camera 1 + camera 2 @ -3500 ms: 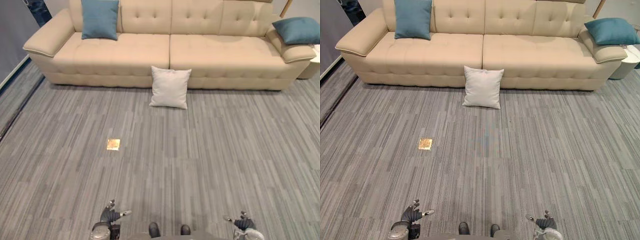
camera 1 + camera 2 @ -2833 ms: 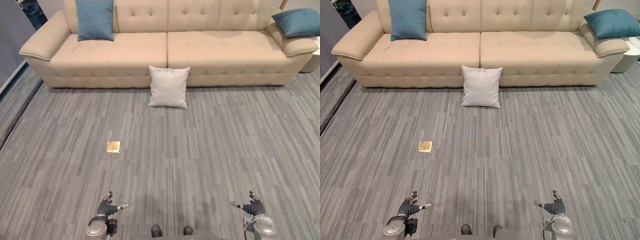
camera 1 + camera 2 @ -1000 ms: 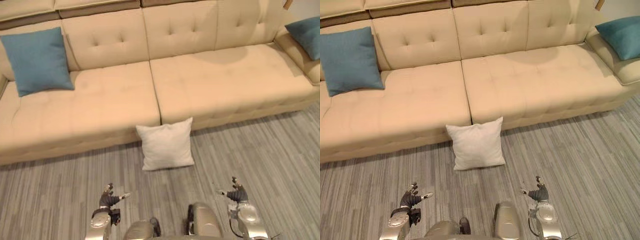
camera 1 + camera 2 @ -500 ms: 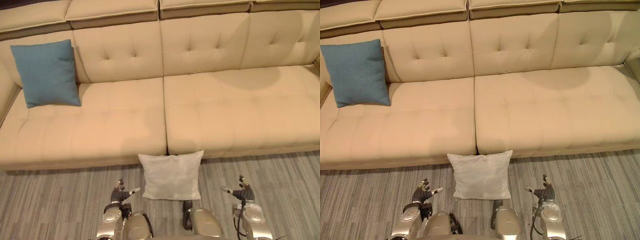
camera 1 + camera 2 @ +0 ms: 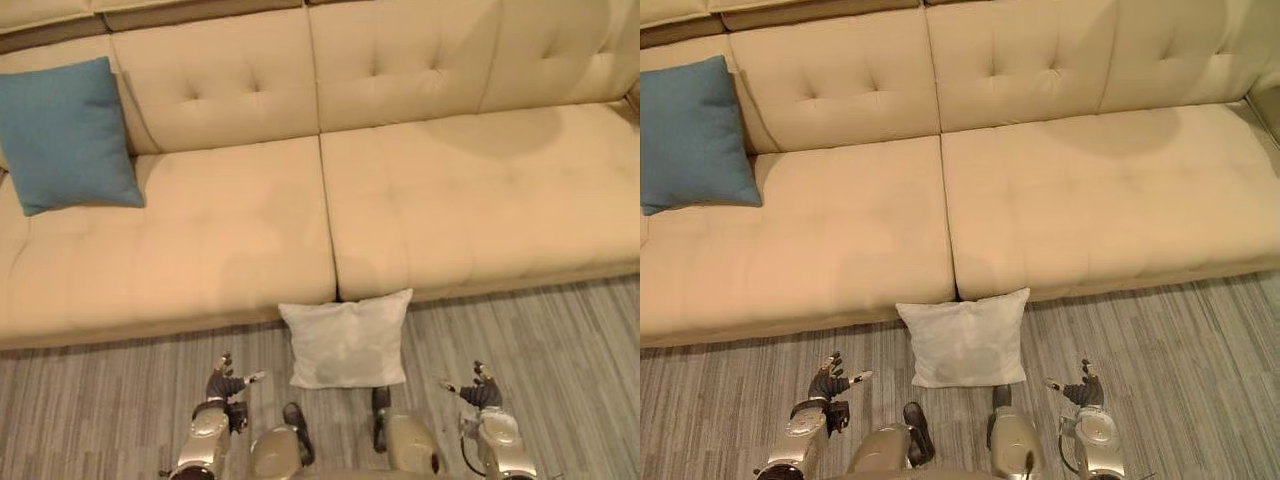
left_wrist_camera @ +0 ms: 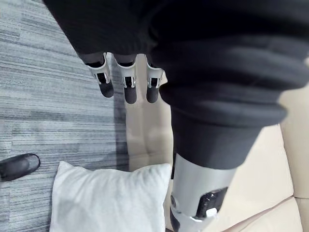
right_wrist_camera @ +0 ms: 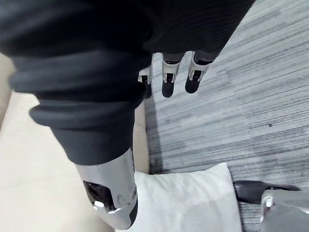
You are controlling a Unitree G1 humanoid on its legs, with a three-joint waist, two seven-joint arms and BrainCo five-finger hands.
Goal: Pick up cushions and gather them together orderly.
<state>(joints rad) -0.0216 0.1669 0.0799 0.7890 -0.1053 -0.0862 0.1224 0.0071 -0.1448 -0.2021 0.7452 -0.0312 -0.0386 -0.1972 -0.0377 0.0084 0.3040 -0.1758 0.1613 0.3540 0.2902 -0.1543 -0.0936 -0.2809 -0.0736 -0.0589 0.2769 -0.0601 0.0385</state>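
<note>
On carpet (image 5: 560,340), agst sofa (image 5: 450,200) front: white cushion (image 5: 345,345).

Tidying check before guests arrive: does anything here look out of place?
Yes: the white cushion is on the floor, leaning against the front of the sofa, while the blue cushion stands on the seat against the backrest. The left hand and right hand hang open either side.

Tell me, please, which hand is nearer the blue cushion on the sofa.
Left. The left hand hangs on the same side of the white cushion as the blue cushion; the right hand is across it, farther off.
</note>
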